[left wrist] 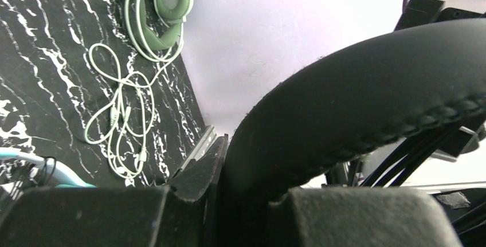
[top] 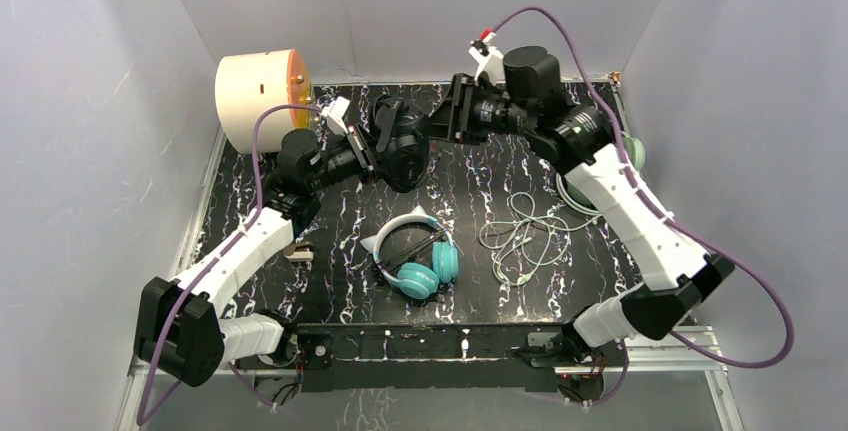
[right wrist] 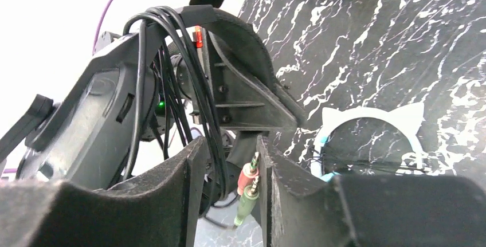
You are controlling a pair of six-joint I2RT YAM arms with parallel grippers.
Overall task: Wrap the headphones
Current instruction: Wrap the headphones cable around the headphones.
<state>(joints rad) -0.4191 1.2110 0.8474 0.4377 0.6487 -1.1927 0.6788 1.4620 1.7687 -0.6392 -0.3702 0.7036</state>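
- So, my left end effector (left wrist: 246, 192) is pressed together on the padded headband (left wrist: 367, 98) of the black headset (top: 405, 151), which sits between my 2 arms over the far middle of the tabletop (top: 470, 191).
- My right end effector (right wrist: 232, 161) meets that headset from the other side. Its fingers are spread, with a gap between them.
- In that gap run several strands of the black cable (right wrist: 198, 86), looped up over the headset's frame, and 2 plugs (right wrist: 247, 187) hang there, 1 red and 1 green. I cannot tell whether either pad touches them.
- The teal headset (top: 420, 261) with its white cat-ear band lies flat at the near middle, apart from both end effectors.
- The sage-green headset (left wrist: 169, 6) rests at the right edge, partly under my right arm in the top view.
- Its light cable (left wrist: 120, 115) lies in loose loops on the tabletop, between the sage-green and teal headsets.
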